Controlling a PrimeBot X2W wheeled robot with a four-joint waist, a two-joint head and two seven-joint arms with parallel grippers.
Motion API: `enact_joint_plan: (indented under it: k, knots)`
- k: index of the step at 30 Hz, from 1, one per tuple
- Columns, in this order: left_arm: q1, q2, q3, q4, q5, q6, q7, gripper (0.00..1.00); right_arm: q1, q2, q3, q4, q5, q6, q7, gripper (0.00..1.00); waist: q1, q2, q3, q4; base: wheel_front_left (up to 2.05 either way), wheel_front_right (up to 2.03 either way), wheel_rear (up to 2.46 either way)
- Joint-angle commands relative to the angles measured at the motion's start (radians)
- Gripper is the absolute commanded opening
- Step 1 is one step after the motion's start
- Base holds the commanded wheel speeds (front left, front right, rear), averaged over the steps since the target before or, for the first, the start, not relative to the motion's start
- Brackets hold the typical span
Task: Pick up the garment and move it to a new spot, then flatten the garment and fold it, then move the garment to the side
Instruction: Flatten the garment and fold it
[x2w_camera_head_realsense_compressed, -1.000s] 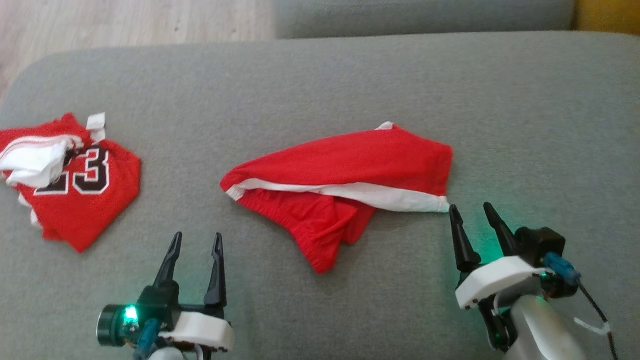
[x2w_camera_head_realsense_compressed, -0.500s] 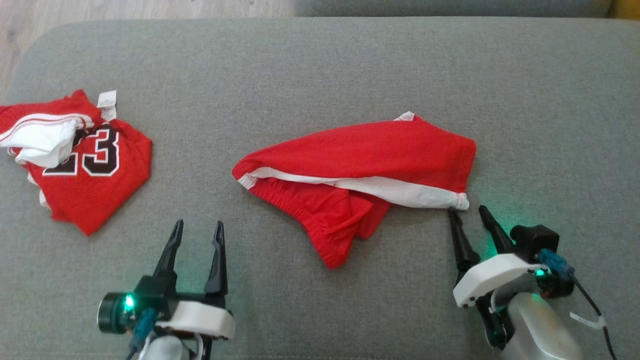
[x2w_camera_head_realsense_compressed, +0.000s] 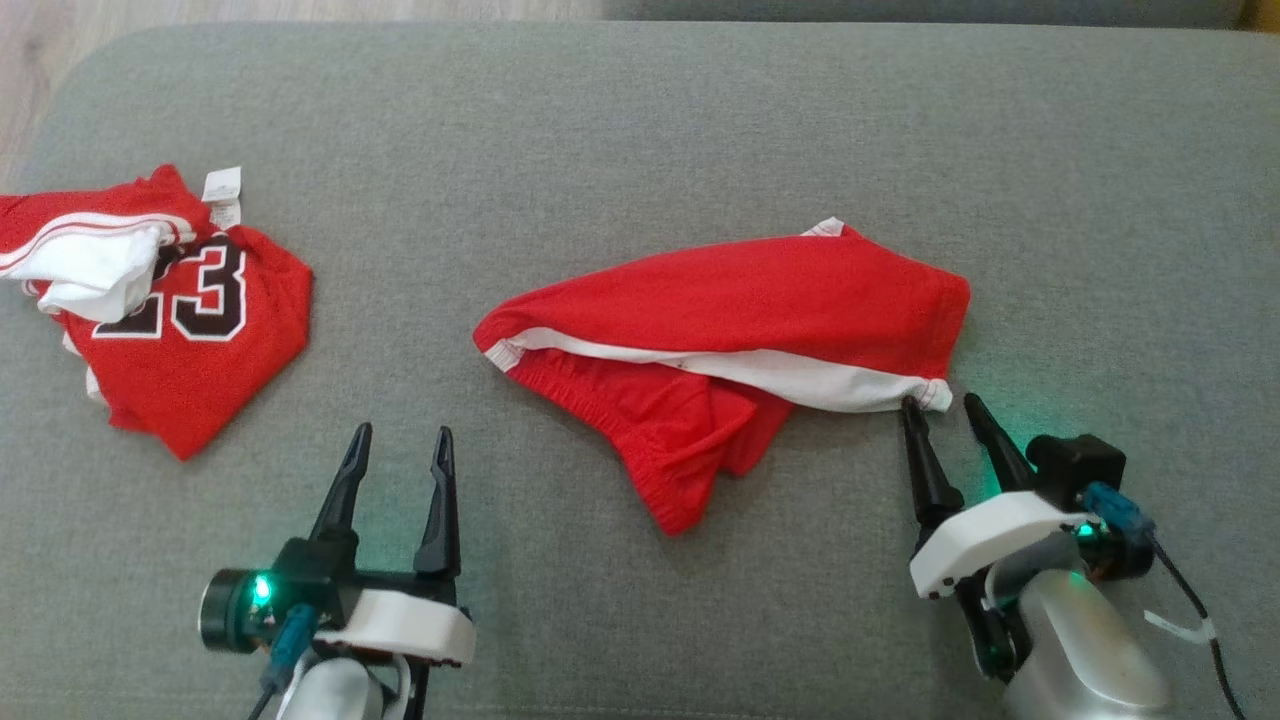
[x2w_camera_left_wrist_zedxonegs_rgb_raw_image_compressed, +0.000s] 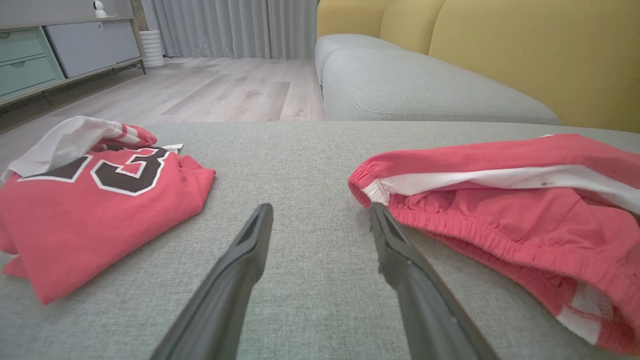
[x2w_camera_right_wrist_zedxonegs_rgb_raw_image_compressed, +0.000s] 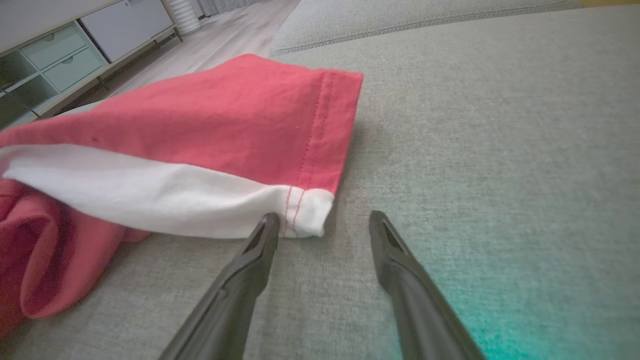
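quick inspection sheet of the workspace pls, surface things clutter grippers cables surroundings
surface: grey sofa cushion, flat
job's things: red shorts with white stripe, crumpled, mid-cushion
clutter: folded red jersey numbered 23, at the left
grippers: left gripper open over bare cushion; right gripper open, tips at the shorts' white hem corner, nothing held
cables: dark cable at right wrist; blue plug at left wrist
surroundings: wood floor, yellow sofa back, drawer cabinet
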Motion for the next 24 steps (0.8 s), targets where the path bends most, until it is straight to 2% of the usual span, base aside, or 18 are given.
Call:
enact_joint_plan:
  k: [1,5,7,8,9,13,18,24]
  knots:
    - [-0.032,0.002,0.022,-0.032,-0.004,0.001,-0.005,1.00,-0.039,0.000,0.029,-0.022,-0.004,0.004,-0.011,0.89,0.0000,0.0000,0.004,0.005,0.00,0.00,0.00]
    - [-0.033,0.002,0.018,-0.032,-0.007,0.004,-0.005,1.00,-0.050,0.000,0.040,-0.023,-0.005,0.004,-0.011,0.76,0.0000,0.0000,0.009,0.013,0.00,0.00,0.00]
    - [-0.034,0.002,0.016,-0.033,-0.009,0.006,-0.005,1.00,-0.053,0.000,0.043,-0.023,-0.006,0.004,-0.011,0.45,0.0000,0.0000,0.012,0.016,0.00,0.00,0.00]
    - [-0.035,0.002,0.016,-0.033,-0.009,0.008,-0.005,1.00,-0.055,0.000,0.045,-0.025,-0.006,0.004,-0.011,0.25,0.0000,0.0000,0.013,0.016,0.00,0.00,0.00]
    - [-0.036,0.002,0.016,-0.033,-0.009,0.009,-0.005,1.00,-0.056,0.000,0.046,-0.028,-0.005,0.004,-0.011,0.00,0.0000,0.0000,0.014,0.016,0.00,0.00,0.00]
    - [-0.036,0.002,0.017,-0.033,-0.012,0.007,-0.005,1.00,-0.055,0.000,0.037,-0.043,-0.007,0.004,-0.011,0.00,0.0000,0.0000,0.014,0.012,0.00,0.00,0.00]
    - [-0.035,0.002,-0.004,-0.037,-0.063,-0.030,-0.005,1.00,-0.037,0.000,-0.013,-0.093,-0.009,0.004,-0.011,0.00,0.0000,0.0000,0.002,-0.011,0.00,0.00,0.00]
    - [-0.052,0.002,-0.074,-0.020,-0.163,-0.081,-0.005,1.00,-0.033,0.000,-0.056,-0.128,-0.029,0.004,-0.011,0.00,0.0000,0.0000,-0.013,-0.042,0.00,0.00,0.00]
